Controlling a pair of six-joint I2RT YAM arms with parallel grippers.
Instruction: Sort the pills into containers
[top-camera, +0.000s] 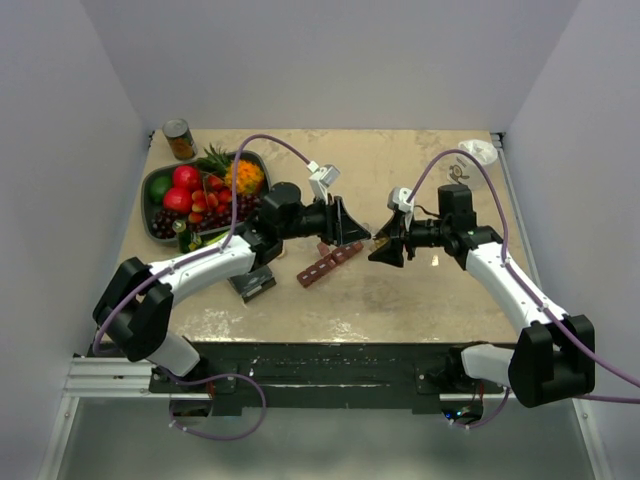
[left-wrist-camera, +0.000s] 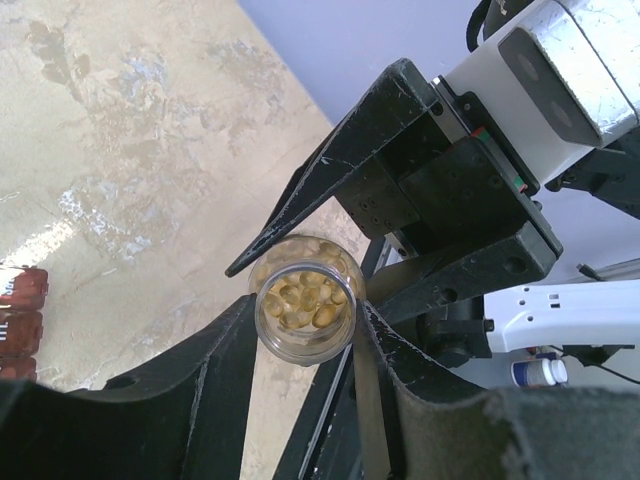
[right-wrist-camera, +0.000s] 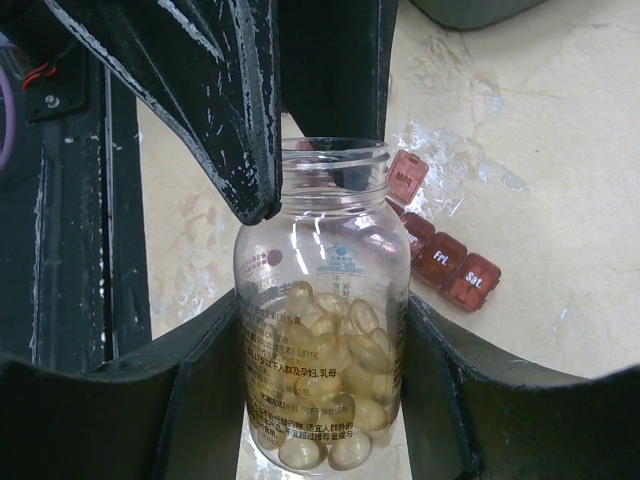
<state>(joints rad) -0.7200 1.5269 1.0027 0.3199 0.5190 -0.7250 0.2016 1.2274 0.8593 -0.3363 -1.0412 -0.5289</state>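
A small clear bottle (right-wrist-camera: 322, 250) with its mouth uncapped hangs in the air between my two arms. Yellowish pills (right-wrist-camera: 335, 365) fill its lower half, and in the left wrist view the pills (left-wrist-camera: 305, 298) show through the open mouth. My right gripper (right-wrist-camera: 322, 385) is shut on the bottle's body. My left gripper (left-wrist-camera: 306, 325) is shut on the bottle's neck just below the rim. In the top view the left gripper (top-camera: 352, 235) and right gripper (top-camera: 381, 248) meet tip to tip above the table. The containers (top-camera: 328, 265), a dark red strip, lie on the table under them; in the right wrist view the containers (right-wrist-camera: 440, 258) have one lid raised.
A dark bowl (top-camera: 155, 185) of fruit stands at the back left, with a tin can (top-camera: 180, 139) behind it. A white cup (top-camera: 478, 152) lies at the back right corner. A small dark block (top-camera: 252, 284) sits by the left arm's forearm.
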